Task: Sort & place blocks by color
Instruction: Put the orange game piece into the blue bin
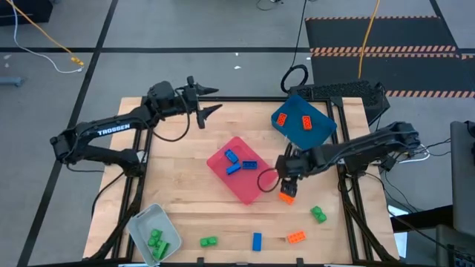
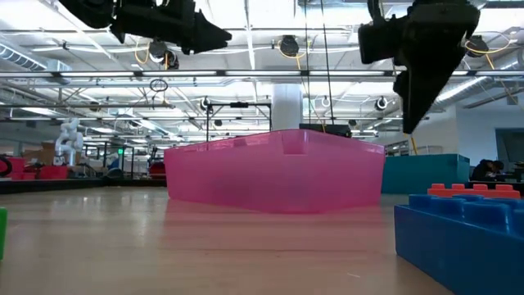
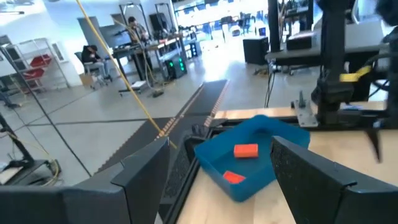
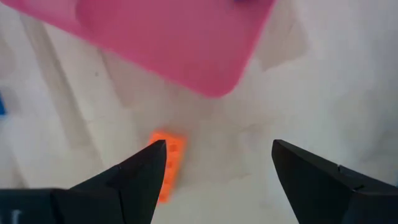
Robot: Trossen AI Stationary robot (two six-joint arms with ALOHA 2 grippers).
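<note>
My right gripper (image 1: 286,182) (image 4: 217,149) is open and hangs above the table, just off the pink-red tray's (image 1: 237,169) right corner. An orange block (image 1: 287,196) (image 4: 166,167) lies flat on the wood below it, half hidden behind one finger in the right wrist view. My left gripper (image 1: 217,99) (image 3: 221,144) is open, raised over the table's far edge. Blue blocks (image 1: 239,162) lie in the pink-red tray. Two orange blocks (image 1: 294,120) (image 3: 246,150) lie in the dark blue tray (image 1: 304,124). Green blocks (image 1: 157,241) lie in the pale grey tray (image 1: 152,231).
Loose blocks lie flat near the table's near edge: green (image 1: 208,241), blue (image 1: 257,241), orange (image 1: 296,236) and green (image 1: 318,214). In the low view a blue block (image 2: 458,236) sits close to the camera, the pink-red tray (image 2: 274,172) behind it. People sit at desks (image 3: 93,56) beyond the table.
</note>
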